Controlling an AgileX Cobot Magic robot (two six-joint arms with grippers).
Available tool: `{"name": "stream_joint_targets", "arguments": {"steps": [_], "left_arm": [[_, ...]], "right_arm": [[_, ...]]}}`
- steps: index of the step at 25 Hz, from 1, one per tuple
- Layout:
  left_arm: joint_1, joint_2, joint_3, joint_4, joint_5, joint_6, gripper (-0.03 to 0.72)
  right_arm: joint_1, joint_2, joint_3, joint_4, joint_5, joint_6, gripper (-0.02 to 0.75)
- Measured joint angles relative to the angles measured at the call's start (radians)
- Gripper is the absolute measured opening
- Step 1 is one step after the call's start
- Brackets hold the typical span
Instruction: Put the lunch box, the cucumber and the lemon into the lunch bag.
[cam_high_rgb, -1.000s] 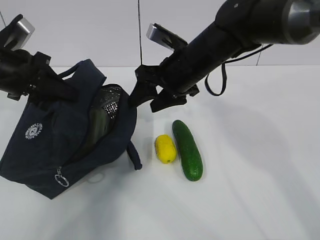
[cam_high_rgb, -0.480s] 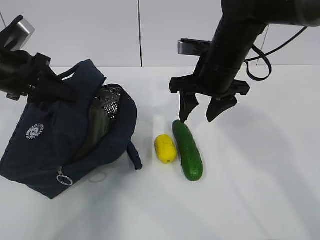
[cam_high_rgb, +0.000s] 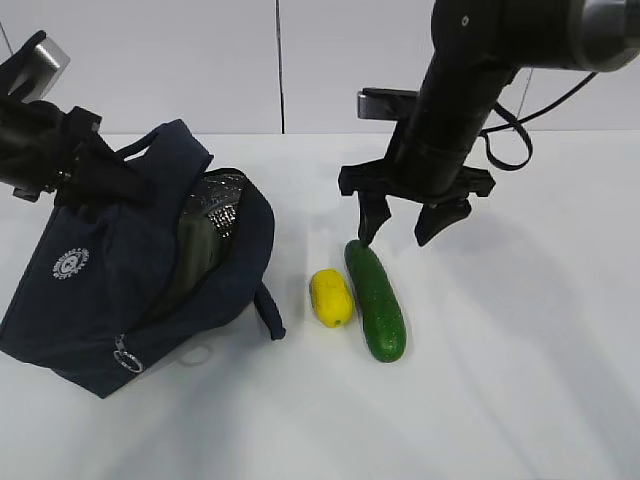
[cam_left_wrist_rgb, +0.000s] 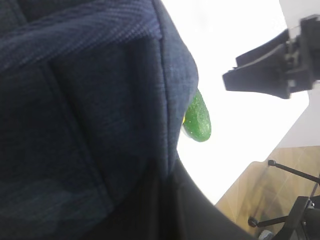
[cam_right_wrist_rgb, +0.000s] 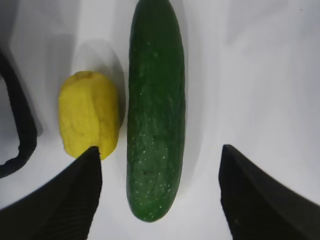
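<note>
Exterior view: we see bare white table (cam_high_rgb: 520, 400) right of and before the cucumber (cam_high_rgb: 375, 299) and lemon (cam_high_rgb: 331, 297), lying side by side beside the open lunch bag (cam_high_rgb: 110, 300), while the right gripper (cam_high_rgb: 404, 222) hangs spread just above the cucumber's far end. Left wrist view: we see the left gripper (cam_high_rgb: 85, 180) pinched closed on the bag's navy fabric, the cucumber's tip peeking past its edge. Right wrist view: we see the cucumber between the parted fingers (cam_right_wrist_rgb: 250, 195), the lemon beside the left one.

The navy lunch bag (cam_high_rgb: 130, 275) leans open on the white table (cam_high_rgb: 520, 380), silver lining showing; the left gripper (cam_high_rgb: 95, 180) clamps its top edge; lemon (cam_high_rgb: 331, 297) and cucumber (cam_high_rgb: 375, 299) lie side by side — the right gripper (cam_high_rgb: 405, 225) hangs spread above the cucumber's far end.
</note>
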Motion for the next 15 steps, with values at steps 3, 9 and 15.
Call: {"name": "stream_joint_targets", "arguments": {"steps": [3,9,15], "left_arm": [[0.000,0.000,0.000,0.002,0.002,0.000,-0.009],[0.000,0.000,0.000,0.002,0.005,0.000,-0.009],[0.000,0.000,0.000,0.004,0.007,0.000,-0.009]], "right_arm": [[0.000,0.029,-0.002,-0.008,-0.007,0.000,0.543],[0.000,0.082,-0.003,-0.012,-0.058,0.001,0.548],[0.000,0.122,-0.004,-0.005,-0.073,0.001,0.549]]}}
